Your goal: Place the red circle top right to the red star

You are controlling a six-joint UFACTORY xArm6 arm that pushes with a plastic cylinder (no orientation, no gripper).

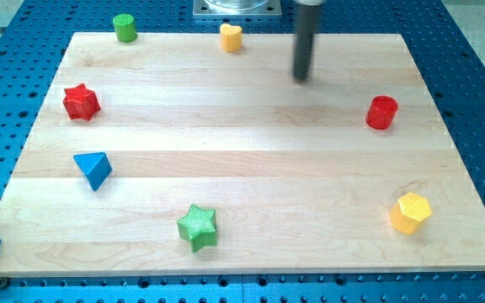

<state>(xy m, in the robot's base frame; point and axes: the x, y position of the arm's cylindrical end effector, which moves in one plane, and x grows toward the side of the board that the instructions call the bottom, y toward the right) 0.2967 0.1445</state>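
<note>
Currently my tip stands near the table's upper middle, touching no block. Right and below lies the red circle; the red star sits far left.

pale wooden board rests on blue perforated table; grey metal mount at board's top edge.
</note>
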